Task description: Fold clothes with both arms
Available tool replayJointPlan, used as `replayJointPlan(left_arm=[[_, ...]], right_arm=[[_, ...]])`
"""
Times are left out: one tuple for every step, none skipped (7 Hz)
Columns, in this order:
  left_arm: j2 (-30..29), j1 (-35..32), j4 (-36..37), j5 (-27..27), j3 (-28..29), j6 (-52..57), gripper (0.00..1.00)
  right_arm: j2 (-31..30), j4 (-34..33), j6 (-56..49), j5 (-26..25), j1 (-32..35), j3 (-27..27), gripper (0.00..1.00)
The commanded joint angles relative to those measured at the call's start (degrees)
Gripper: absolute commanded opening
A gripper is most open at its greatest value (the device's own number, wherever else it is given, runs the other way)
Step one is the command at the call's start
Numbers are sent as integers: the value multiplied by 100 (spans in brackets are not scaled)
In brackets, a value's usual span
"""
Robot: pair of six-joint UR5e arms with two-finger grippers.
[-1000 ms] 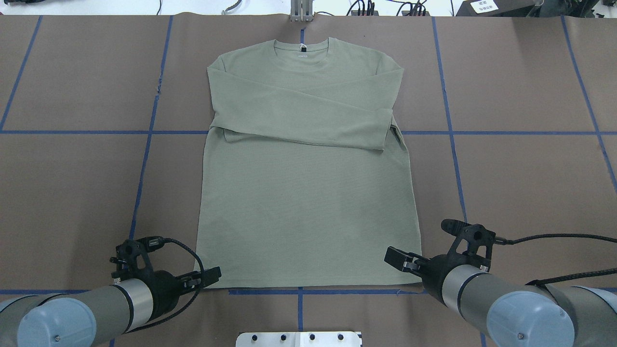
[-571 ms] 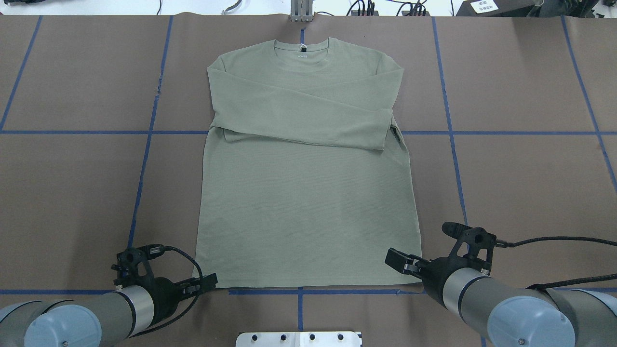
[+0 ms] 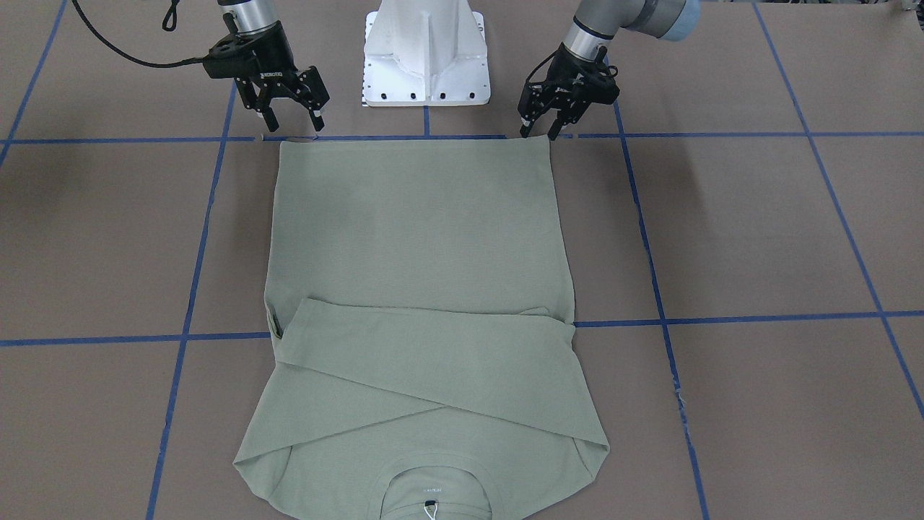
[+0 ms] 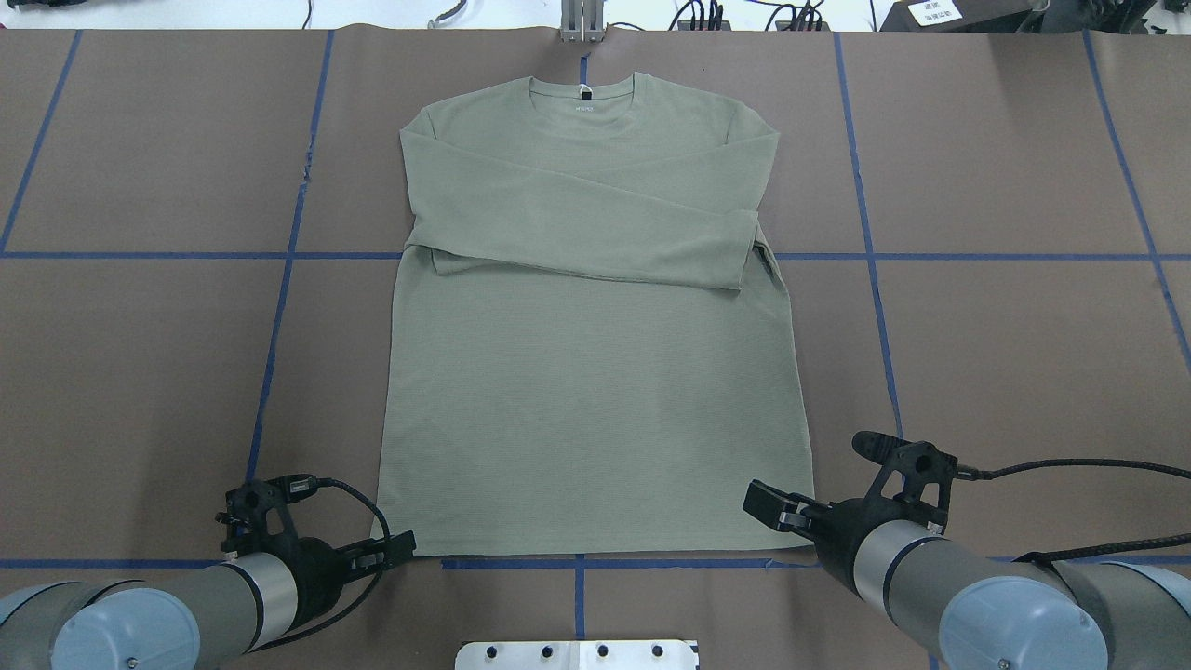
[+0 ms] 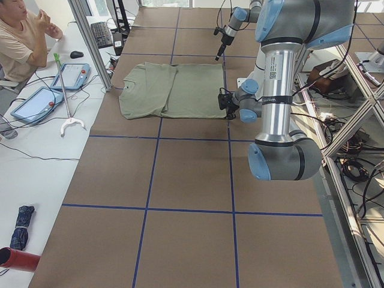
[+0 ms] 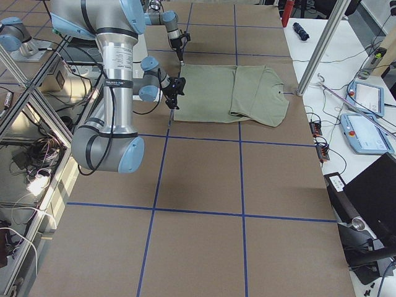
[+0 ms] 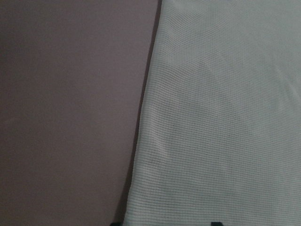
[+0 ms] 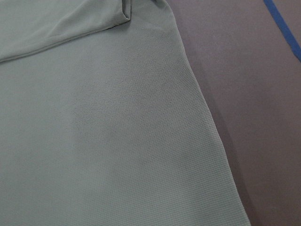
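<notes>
**Front-facing view.** The shirt [image 3: 419, 231] lies flat on the bench [image 3: 758, 238], both sleeves [image 3: 433, 361] crossed over the chest. Its long axis runs from the hem [image 3: 411, 142], nearest the robot, to the neck [image 3: 433, 491], which points away from it. The left end effector [image 3: 538, 131] stands at one hem corner and the right end effector [image 3: 291, 123] at the other. Both have their fingers apart, and neither has hold of cloth.

**Overhead view.** Over the last second the left end effector [image 4: 398, 545] has drawn slightly back toward the robot and settled at its hem corner. The right end effector [image 4: 768, 502] has barely shifted. The shirt has not moved. Judged from this, the approach is ending and the hem grasp comes next, ahead of a fold toward the neck.

**Left side view.** The near arm reaches the near hem corner, and the far arm hangs over the other.

**Right side view.** The same arrangement is seen mirrored.

**Left wrist view.** The shirt's side edge runs up the frame with bare bench beside it, and two dark fingertips sit well apart at the bottom margin.

**Right wrist view.** The opposite side edge of the shirt and a folded sleeve are seen. No fingers show.
</notes>
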Motion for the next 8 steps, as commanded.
replayJointPlan(left_arm=[[-3,9,7,-16,11,30,68],[-12,9,7,-16,37,30,64],[-56,9,7,-25,55,21,53],[-56,9,-2,-25,46,4,44],[-56,9,-11,-16,55,-23,35],[-13,9,-11,-16,55,-23,27],[-3,0,-11,-16,55,-23,23],[5,0,-11,-16,55,-23,9]], right_arm=[[-9,-1,0,-10,-7,-8,100],[-9,-1,0,-36,-7,-8,100],[-18,-1,0,-80,-24,-8,100],[-18,-1,0,-80,-24,-8,100],[-18,-1,0,-80,-33,-8,100],[-18,-1,0,-80,-33,-8,100],[-18,-1,0,-80,-33,-8,100],[-18,-1,0,-80,-33,-17,100]])
